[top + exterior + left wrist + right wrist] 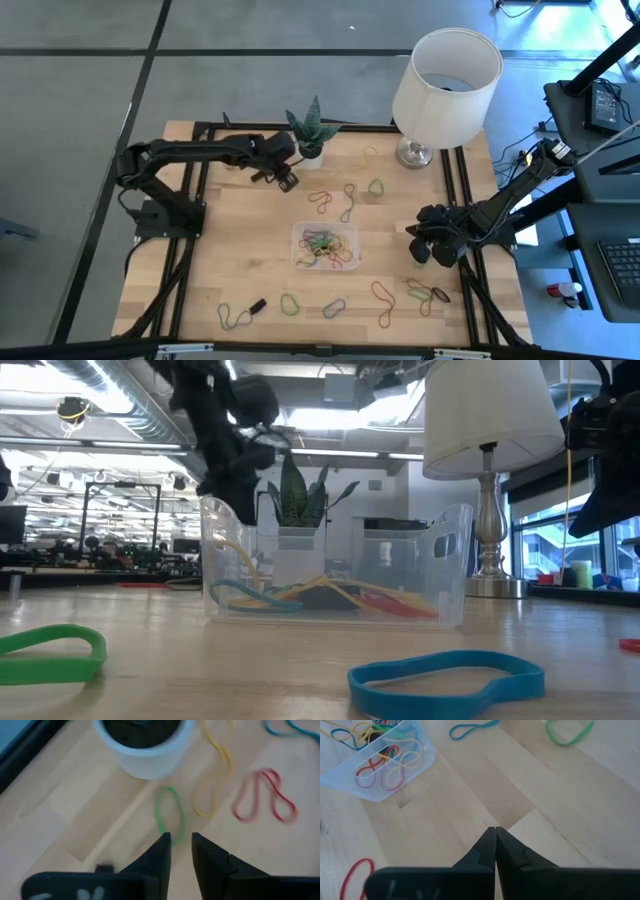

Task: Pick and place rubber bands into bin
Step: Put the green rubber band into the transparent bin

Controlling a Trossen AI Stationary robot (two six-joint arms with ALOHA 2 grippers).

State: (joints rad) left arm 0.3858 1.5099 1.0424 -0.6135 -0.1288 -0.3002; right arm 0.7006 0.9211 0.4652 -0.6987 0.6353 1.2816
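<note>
**Left pincer over a green band by the plant pot; bin sits mid-table**

While you look down from the high view, you see the left gripper (286, 178) in the upper middle of the frame, just below the white plant pot (311, 151). Its own wrist view shows the two dark fingers (162, 852) standing a narrow gap apart with nothing between them, their tips just short of a green rubber band (169, 814) lying flat on the wood. A yellow band (214, 780) and a red band (264, 795) lie further right in that frame, and the pot's white rim (145, 755) fills the upper middle.

You find the bin (325, 246) near the centre of the high view, on the wooden table (240, 260), with a tangle of coloured bands inside it. In the low view its clear walls (440, 575) occupy the middle of the frame, with yellow, blue and red loops lying on its floor.

Your right gripper (432, 243) waits at the right of the high view, well clear of the bin; its wrist view shows the fingers (487, 847) pressed together and empty above bare wood.

More loose bands lie along the lower edge of the high view, including a green one (290, 304) and a red one (383, 298). The lamp (445, 75) stands at the upper right.
</note>
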